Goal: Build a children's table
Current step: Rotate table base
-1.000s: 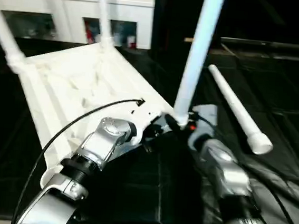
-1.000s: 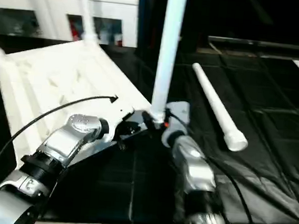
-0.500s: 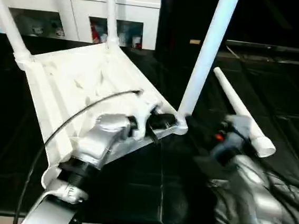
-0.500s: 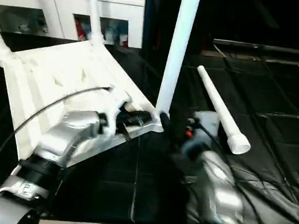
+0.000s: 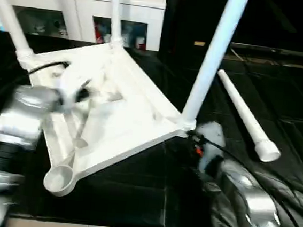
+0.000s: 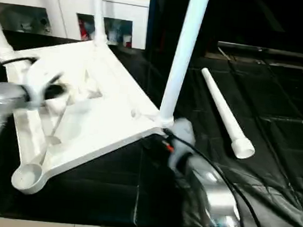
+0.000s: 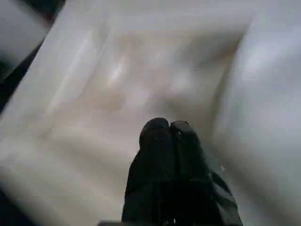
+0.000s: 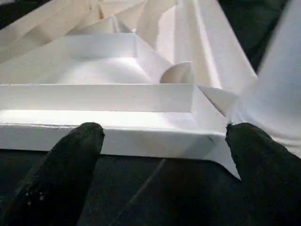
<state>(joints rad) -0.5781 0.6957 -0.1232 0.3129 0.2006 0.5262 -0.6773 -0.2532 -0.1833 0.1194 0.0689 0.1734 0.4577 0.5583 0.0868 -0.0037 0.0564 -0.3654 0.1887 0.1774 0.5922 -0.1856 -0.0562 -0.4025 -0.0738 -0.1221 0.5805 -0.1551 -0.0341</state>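
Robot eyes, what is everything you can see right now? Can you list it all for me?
Table top: one, white, upside down on the black-covered work table, ribbed underside up.
Fitted legs: three, white, standing up from the corner sockets.
Empty socket: one, white, round, at the nearest corner.
Loose leg: one, white, lying on the work table to the right of the table top.
Cabinet: one, white with glass doors, behind the table.
Left claw: black fingers together, over the ribbed underside.
Right claw: black fingers apart, at the table top's edge beside a fitted leg.
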